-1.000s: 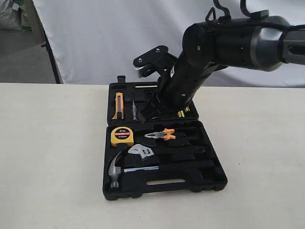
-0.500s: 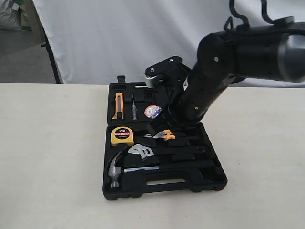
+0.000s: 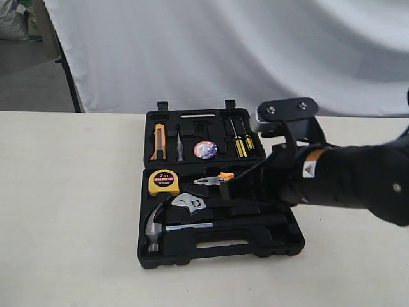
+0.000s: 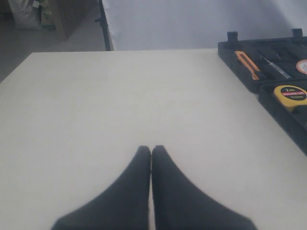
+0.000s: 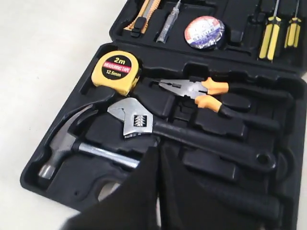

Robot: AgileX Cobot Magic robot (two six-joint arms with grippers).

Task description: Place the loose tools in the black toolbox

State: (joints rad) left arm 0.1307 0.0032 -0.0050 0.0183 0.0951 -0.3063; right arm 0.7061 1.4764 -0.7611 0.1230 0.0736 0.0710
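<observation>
The black toolbox point(image 3: 281, 246) lies open on the table, both halves facing up. In its near half lie the claw hammer point(image 3: 155, 229) and the adjustable wrench point(image 3: 190, 203), each in a recess. The tape roll point(image 3: 205, 149) sits in the far half. My right arm point(image 3: 345, 182) reaches in from the right, over the box's right side. The right gripper point(image 5: 158, 148) is shut and holds nothing; its tips hover well above the toolbox. My left gripper point(image 4: 151, 149) is shut and empty over bare table, left of the toolbox point(image 4: 242, 79).
A yellow tape measure point(image 3: 163, 182) and orange-handled pliers point(image 3: 216, 180) rest in the near half. A utility knife point(image 3: 158, 142) and yellow-handled screwdrivers point(image 3: 239, 144) sit in the far half. The pale table point(image 3: 64, 224) stretches left; a white backdrop hangs behind.
My right arm has swung from above the far half toward the near half and to the right, now above the box's right side. The tape roll, hidden before, shows in the far half.
</observation>
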